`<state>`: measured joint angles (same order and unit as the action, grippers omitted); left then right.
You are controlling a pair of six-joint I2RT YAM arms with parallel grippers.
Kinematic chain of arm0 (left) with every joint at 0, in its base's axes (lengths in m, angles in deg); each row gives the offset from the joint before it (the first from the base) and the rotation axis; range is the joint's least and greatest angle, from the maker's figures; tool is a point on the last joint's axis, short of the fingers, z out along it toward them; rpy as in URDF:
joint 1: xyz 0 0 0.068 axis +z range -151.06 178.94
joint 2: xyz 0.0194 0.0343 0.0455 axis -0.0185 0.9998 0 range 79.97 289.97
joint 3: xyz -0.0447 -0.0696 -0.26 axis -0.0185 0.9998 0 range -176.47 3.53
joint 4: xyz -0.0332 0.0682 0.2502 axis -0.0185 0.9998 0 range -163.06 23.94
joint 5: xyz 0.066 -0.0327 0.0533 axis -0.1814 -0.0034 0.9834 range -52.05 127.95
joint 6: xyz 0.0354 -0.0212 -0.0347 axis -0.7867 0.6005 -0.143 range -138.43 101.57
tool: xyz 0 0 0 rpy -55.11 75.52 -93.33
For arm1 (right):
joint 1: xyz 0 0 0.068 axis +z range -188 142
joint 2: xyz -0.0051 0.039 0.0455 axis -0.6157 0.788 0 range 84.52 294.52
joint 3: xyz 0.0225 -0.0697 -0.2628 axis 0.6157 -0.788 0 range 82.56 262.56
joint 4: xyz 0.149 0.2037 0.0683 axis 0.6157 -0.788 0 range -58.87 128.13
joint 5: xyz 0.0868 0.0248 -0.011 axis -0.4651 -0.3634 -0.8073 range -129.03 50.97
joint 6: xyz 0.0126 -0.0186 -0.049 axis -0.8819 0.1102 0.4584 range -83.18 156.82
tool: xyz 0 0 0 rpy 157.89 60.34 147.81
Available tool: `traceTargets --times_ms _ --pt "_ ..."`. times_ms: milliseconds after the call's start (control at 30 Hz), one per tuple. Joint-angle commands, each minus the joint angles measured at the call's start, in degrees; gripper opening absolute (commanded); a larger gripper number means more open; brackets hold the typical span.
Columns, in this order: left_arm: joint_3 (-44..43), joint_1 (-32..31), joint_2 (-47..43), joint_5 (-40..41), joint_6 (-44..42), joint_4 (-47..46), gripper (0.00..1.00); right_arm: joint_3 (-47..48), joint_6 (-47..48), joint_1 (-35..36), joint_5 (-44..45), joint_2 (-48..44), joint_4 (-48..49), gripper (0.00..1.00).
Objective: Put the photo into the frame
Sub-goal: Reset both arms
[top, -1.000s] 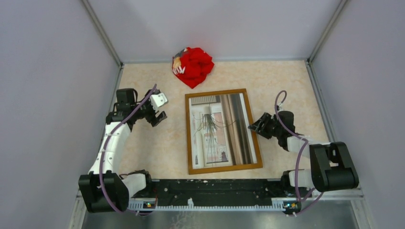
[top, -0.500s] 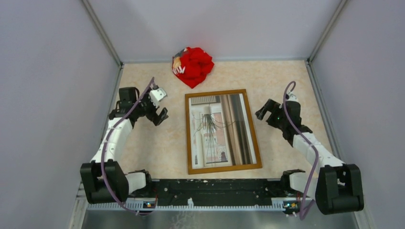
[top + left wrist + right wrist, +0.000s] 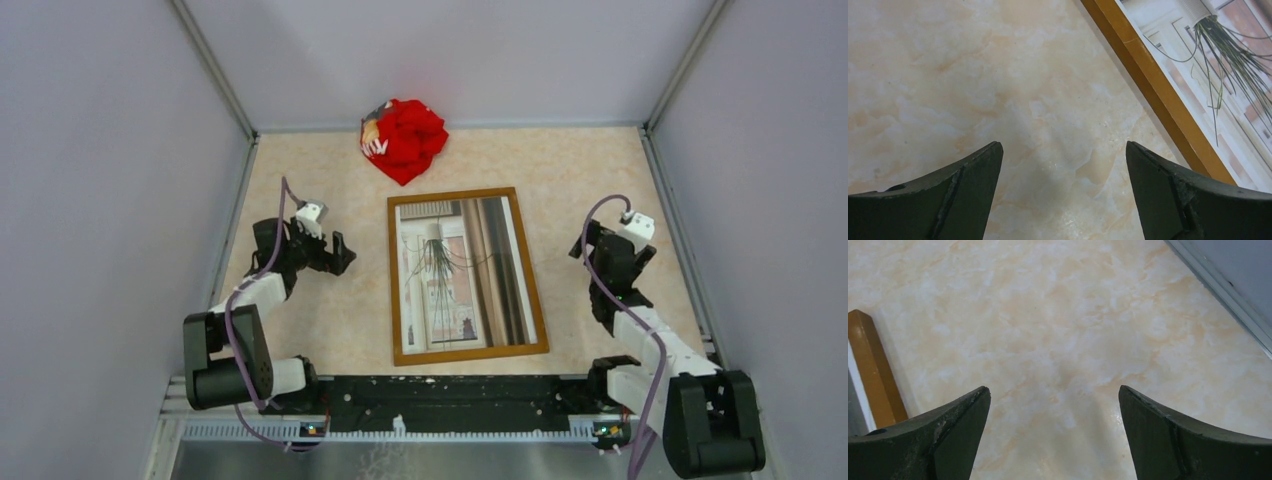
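The brown wooden frame (image 3: 396, 290) lies flat in the middle of the table. The photo (image 3: 465, 275), with its window, trailing plant and brown curtains, lies face up inside it. My left gripper (image 3: 338, 252) is open and empty, left of the frame, apart from it. My right gripper (image 3: 590, 243) is open and empty, right of the frame. The left wrist view shows the frame's edge (image 3: 1153, 87) and the photo (image 3: 1218, 65) at the upper right of the open gripper (image 3: 1063, 167). The right wrist view shows a frame corner (image 3: 870, 365) at the left of the open gripper (image 3: 1053, 410).
A crumpled red cloth (image 3: 405, 138) lies at the back of the table, beyond the frame. Grey walls close the table on the left, back and right; the right wall's base (image 3: 1218, 282) shows in the right wrist view. The black arm-mount rail (image 3: 450, 400) runs along the near edge.
My right arm has drawn back from the frame. The left gripper moved down and toward its base. The right gripper moved right and away from the frame's edge.
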<state>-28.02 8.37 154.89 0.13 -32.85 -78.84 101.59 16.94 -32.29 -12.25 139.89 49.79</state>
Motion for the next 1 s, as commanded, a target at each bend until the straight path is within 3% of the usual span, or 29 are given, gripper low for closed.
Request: traceTargets --times_ms 0,200,500,567,600,667,700,733,767,867,933,967 --pt "6.19 0.22 -0.11 0.74 9.28 -22.04 0.99 -3.46 3.92 -0.31 5.45 1.30 14.93 0.99" --pt "12.63 0.31 2.28 1.95 12.31 -39.19 0.99 -9.83 6.43 -0.27 6.28 7.02 34.39 0.99" --pt "17.56 0.34 8.87 4.23 12.21 -59.87 0.99 -11.70 12.10 -0.44 6.04 18.33 53.71 0.99" --pt "19.82 0.24 13.18 3.92 12.69 -72.04 0.99 -14.63 14.07 -0.48 4.67 21.66 63.98 0.99" --pt "20.15 -0.06 14.78 4.51 12.89 -73.95 0.99 -14.71 14.79 -0.46 2.00 21.63 64.55 0.99" --pt "18.65 -1.52 13.56 6.85 10.71 -66.85 0.99 -14.00 16.54 -0.45 -3.66 23.17 62.91 0.99" --pt "17.73 -2.93 13.18 9.81 9.39 -62.18 0.99 -14.76 17.55 -0.49 -5.57 26.96 70.39 0.99" --pt "17.87 -3.88 15.77 10.57 9.28 -66.52 0.99 -15.79 19.18 -0.18 -4.25 31.11 76.20 0.99" --pt "17.95 -4.31 18.13 10.87 9.64 -71.22 0.99 -16.40 19.60 0.51 -3.62 30.73 77.10 0.99" --pt "15.70 -5.58 14.36 13.04 7.89 -59.64 0.99 -11.14 16.54 -1.34 -4.67 28.50 63.58 0.99" --pt "16.95 -5.66 15.42 13.12 7.88 -64.63 0.99 -8.75 15.57 -1.68 -4.88 27.53 57.44 0.99" --pt "17.41 -5.64 15.76 13.09 8.03 -66.16 0.99 -9.00 15.91 -1.75 -4.89 27.99 59.32 0.99"
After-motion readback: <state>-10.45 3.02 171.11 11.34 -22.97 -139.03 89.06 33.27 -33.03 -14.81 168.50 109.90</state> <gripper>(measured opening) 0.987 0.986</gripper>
